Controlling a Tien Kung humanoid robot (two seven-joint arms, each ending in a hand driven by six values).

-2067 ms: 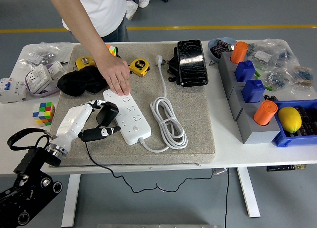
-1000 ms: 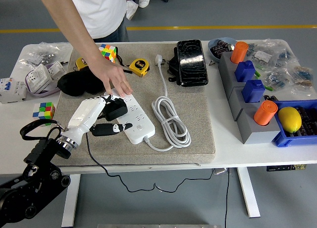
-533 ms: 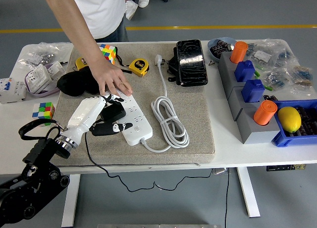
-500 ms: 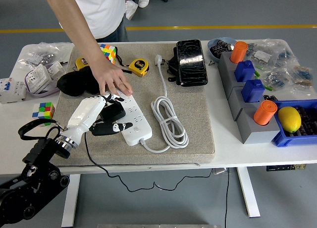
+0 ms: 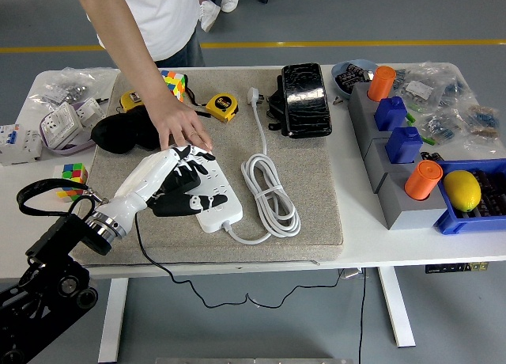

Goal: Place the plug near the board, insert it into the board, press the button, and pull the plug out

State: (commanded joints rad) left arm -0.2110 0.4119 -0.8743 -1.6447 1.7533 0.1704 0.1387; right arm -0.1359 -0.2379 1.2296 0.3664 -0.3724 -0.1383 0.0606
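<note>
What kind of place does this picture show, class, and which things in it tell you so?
Probably a robotics test lab: a white power strip lies on a grey felt mat, a blue plastic parts bin stands on the white table, and yellow floor tape marks the grey floor.

- The robot's left hand (image 5: 170, 182) lies over the white power board (image 5: 207, 199) on the grey mat (image 5: 308, 198), its fingers (image 5: 194, 176) around a black plug (image 5: 179, 199).
- A person's hand (image 5: 180, 127) presses on the far end of the board.
- The board's white cable (image 5: 271, 194) lies coiled just beside it.
- Two yellow tape measures (image 5: 222, 107) and a black case (image 5: 305, 98) lie further back on the tabletop (image 5: 356, 229).
</note>
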